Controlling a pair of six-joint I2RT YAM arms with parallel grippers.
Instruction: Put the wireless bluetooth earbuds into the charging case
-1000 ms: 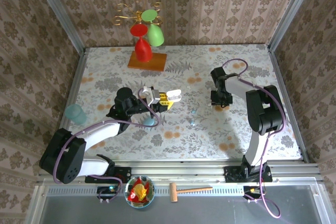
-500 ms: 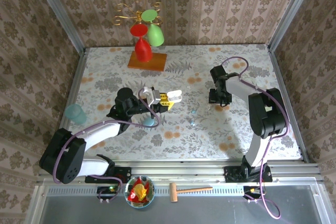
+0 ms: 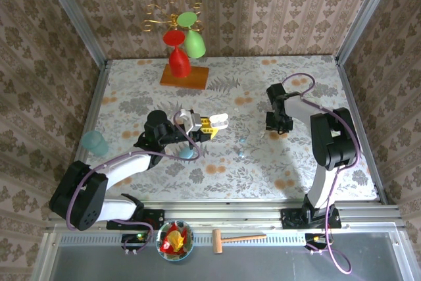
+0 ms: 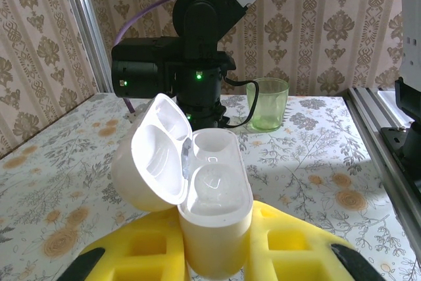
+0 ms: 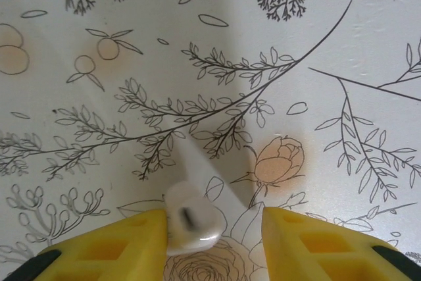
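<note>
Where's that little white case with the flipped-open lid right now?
The open charging case is clamped in the left gripper, just left of the table's centre in the top view, across from the right gripper.
</note>
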